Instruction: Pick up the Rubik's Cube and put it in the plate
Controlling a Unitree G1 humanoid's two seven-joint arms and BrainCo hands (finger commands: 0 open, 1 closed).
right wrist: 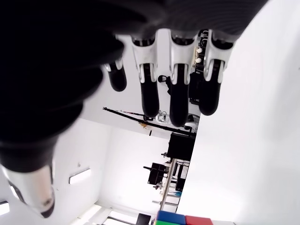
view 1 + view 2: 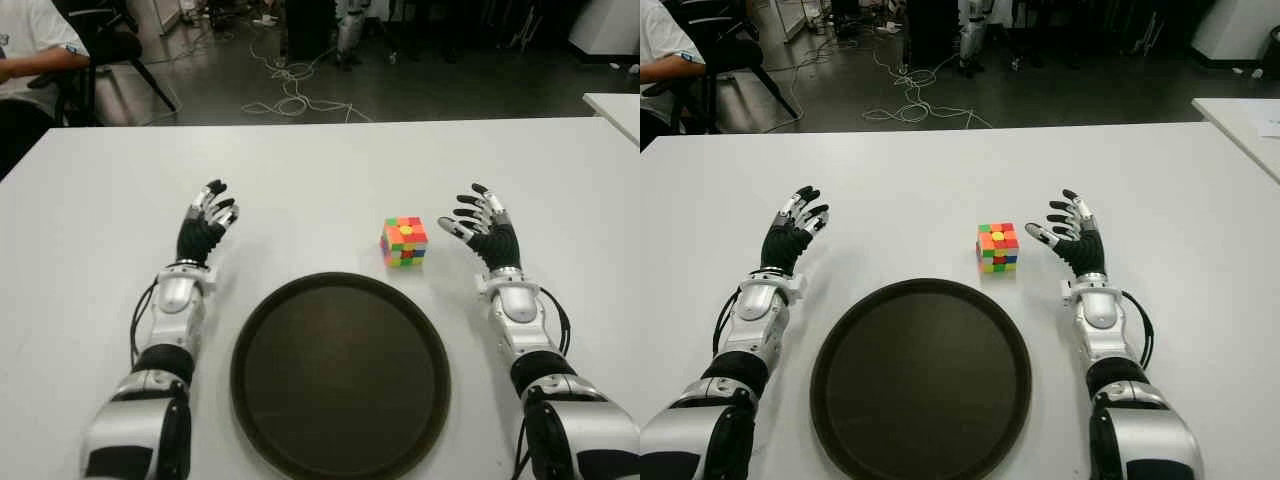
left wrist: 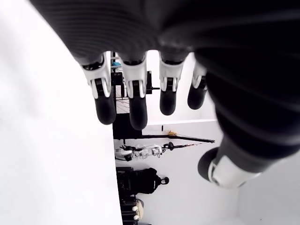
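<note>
The Rubik's Cube (image 2: 404, 241) stands on the white table (image 2: 320, 165), just beyond the far right rim of the round dark plate (image 2: 340, 375). The plate lies near the front edge between my two arms and holds nothing. My right hand (image 2: 478, 226) is a short way to the right of the cube, fingers spread and holding nothing. A corner of the cube (image 1: 183, 218) shows in the right wrist view. My left hand (image 2: 208, 218) shows to the left of the plate, fingers relaxed and holding nothing.
A person sits on a chair (image 2: 90, 45) beyond the table's far left corner. Cables (image 2: 290, 85) lie on the floor behind the table. Another white table's corner (image 2: 615, 105) shows at the far right.
</note>
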